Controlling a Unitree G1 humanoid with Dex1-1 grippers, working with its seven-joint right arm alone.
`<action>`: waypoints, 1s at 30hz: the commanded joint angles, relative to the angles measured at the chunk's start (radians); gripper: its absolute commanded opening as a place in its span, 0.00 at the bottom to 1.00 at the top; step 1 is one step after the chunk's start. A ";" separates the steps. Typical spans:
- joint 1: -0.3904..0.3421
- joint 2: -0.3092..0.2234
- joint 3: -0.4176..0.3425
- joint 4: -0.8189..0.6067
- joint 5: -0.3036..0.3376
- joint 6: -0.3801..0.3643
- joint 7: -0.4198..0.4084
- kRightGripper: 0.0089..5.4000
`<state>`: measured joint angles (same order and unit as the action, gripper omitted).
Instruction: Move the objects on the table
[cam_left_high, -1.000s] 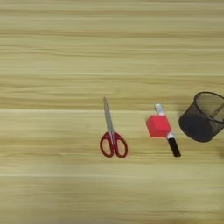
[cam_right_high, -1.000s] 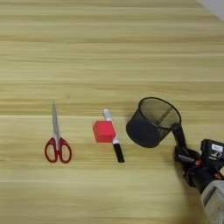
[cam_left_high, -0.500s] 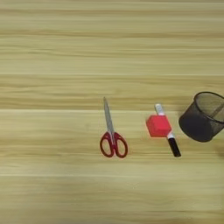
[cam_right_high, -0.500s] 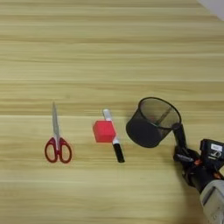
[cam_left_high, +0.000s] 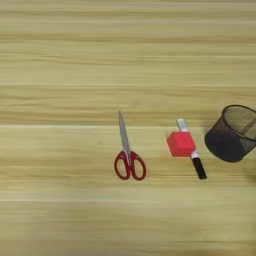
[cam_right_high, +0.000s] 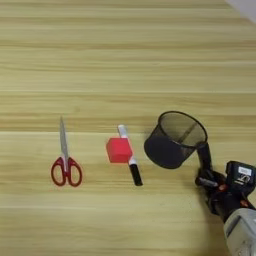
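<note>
- Progress, judging from the layout: nothing looks moved yet; every item lies loose on the table (cam_left_high: 75, 60), so the whole job appears left to do.
- The gripper (cam_right_high: 204, 159) sits at the lower right of the frame, just beside the black mesh cup (cam_right_high: 175, 139); one black finger rises toward the cup's rim. Whether its fingers are spread or pressed together I cannot tell.
- The red cube (cam_left_high: 181, 144) sits right of centre, touching the white marker (cam_left_high: 190, 148), which lies slanted with its black cap pointing to the lower right.
- The red-handled scissors (cam_left_high: 128, 152) lie closed at centre, blades pointing up the frame, well apart from the cube.
- The cup stands upright, mouth facing up.
</note>
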<state>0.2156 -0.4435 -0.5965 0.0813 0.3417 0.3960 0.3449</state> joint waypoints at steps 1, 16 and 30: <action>-0.008 -0.031 -0.016 -0.091 -0.018 -0.051 -0.028 0.17; 0.001 -0.050 -0.095 -0.251 0.015 -0.022 -0.051 0.17; 0.047 -0.003 -0.135 -0.590 0.080 0.074 -0.079 0.17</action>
<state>0.2750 -0.4216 -0.7135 -0.4221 0.4116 0.4920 0.2822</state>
